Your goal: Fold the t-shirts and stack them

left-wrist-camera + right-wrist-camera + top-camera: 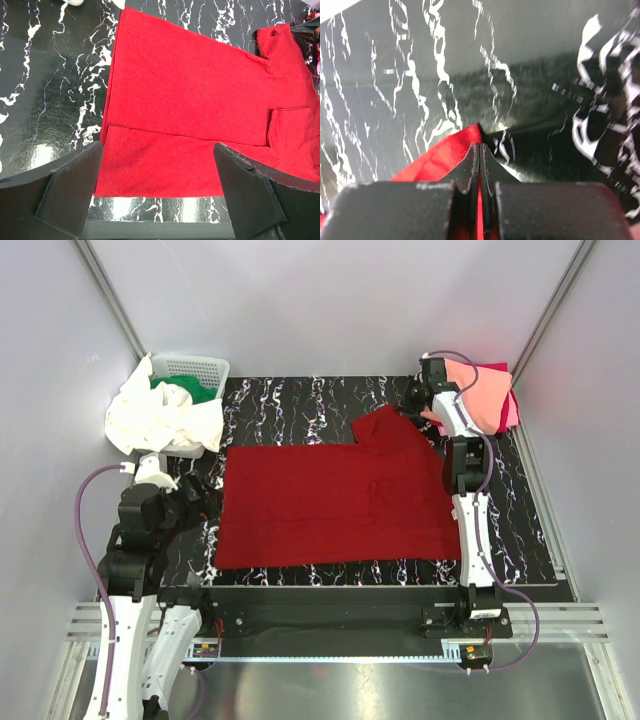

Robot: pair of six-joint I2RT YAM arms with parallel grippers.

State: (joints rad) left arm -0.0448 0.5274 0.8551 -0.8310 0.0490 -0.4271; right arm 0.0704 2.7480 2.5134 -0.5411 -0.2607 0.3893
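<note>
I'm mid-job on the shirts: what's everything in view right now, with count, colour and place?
dark red cloth t-shirt: one, dark red, spread flat mid-table
salmon pink cloth t-shirt: one, salmon pink, far right corner, on top of the magenta one
magenta cloth t-shirt: one, magenta, under the pink one, only its edges show
white cloth t-shirt: one, white, crumpled over the basket's near side
green cloth t-shirt: one, green, inside the basket
white plastic lattice basket: one, white, far left corner
black white-veined table top: one, black and white, under everything
left hand: one, black, open, by the red shirt's left end
right hand: one, black, shut on the red shirt's far right tip
</note>
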